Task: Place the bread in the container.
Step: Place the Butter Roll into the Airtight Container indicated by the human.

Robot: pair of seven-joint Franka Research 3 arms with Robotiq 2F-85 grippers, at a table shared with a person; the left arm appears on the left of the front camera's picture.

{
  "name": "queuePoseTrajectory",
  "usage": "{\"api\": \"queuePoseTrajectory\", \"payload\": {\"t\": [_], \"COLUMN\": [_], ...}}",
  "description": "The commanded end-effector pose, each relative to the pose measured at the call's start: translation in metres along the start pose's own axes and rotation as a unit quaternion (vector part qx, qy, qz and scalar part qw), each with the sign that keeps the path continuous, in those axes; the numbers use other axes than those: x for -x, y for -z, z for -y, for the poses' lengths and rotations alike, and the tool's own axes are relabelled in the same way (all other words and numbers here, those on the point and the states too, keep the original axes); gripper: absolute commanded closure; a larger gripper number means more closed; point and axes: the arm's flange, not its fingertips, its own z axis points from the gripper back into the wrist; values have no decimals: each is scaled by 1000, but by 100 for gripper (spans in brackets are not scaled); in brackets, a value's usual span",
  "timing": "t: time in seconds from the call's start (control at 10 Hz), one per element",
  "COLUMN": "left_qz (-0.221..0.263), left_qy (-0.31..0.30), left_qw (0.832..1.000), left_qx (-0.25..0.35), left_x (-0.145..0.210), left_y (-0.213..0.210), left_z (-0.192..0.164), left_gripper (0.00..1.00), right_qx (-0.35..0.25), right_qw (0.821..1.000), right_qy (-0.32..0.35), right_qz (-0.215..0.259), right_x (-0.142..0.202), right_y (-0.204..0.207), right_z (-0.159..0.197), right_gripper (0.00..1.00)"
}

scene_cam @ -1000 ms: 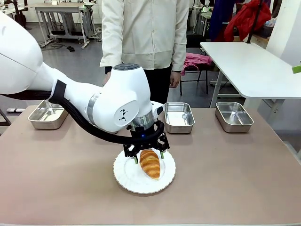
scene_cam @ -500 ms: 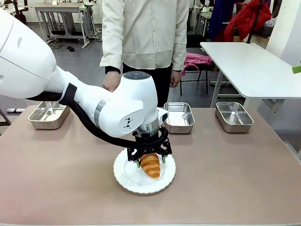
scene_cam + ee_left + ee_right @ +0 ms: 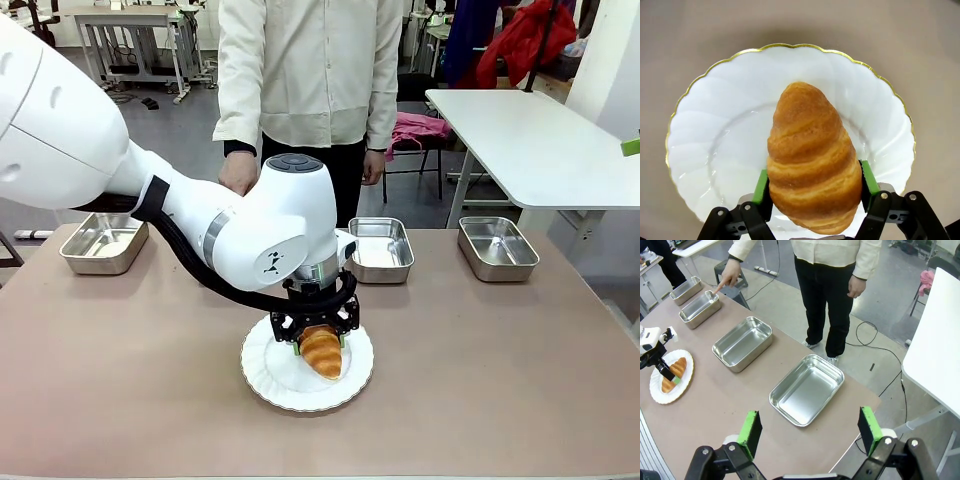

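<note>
The left gripper (image 3: 812, 187) has come down around the croissant (image 3: 810, 150) and closed. Its green pads (image 3: 760, 186) now pinch it, still lying on the plate (image 3: 715, 115). I think lifting should follow. The pans (image 3: 380, 250) wait behind the plate. The right gripper (image 3: 810, 431) stands wide apart, empty.

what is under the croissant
The croissant lies on a round white gold-rimmed plate on the table. The plate's patch directly beneath it is covered, so it cannot be seen.

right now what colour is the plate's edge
Gold: a thin line around the white scalloped plate, clearest in the left wrist view.
</note>
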Motion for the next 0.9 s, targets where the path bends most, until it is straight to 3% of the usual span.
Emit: {"api": "queuePoseTrajectory", "payload": {"t": [0.0, 0.1, 0.2, 0.6, 0.7, 0.8], "left_qz": [4, 19, -15, 1, 1, 34], "left_qy": [-16, -32, 6, -10, -9, 14], "left_qw": [1000, 999, 1000, 1000, 1000, 999], "left_qx": [-19, -20, -12, -4, -6, -10], "left_x": [-2, -2, 1, 0, 0, -7], "left_y": [3, 2, 2, -1, -3, -30], "left_z": [9, 9, 8, 1, 1, -5], "left_gripper": [25, 57, 57, 57, 48, 57], "right_qx": [-2, -2, -2, -2, -2, -2], "right_qw": [1000, 1000, 1000, 1000, 1000, 1000], "right_qy": [-1, -1, -1, -1, -1, -1], "right_qz": [5, 5, 5, 5, 5, 5], "right_x": [-1, -1, -1, -1, -1, -1], "right_y": [1, 1, 1, 1, 1, 1], "right_z": [0, 0, 0, 0, 0, 0], "right_gripper": [0, 0, 0, 0, 0, 0]}}
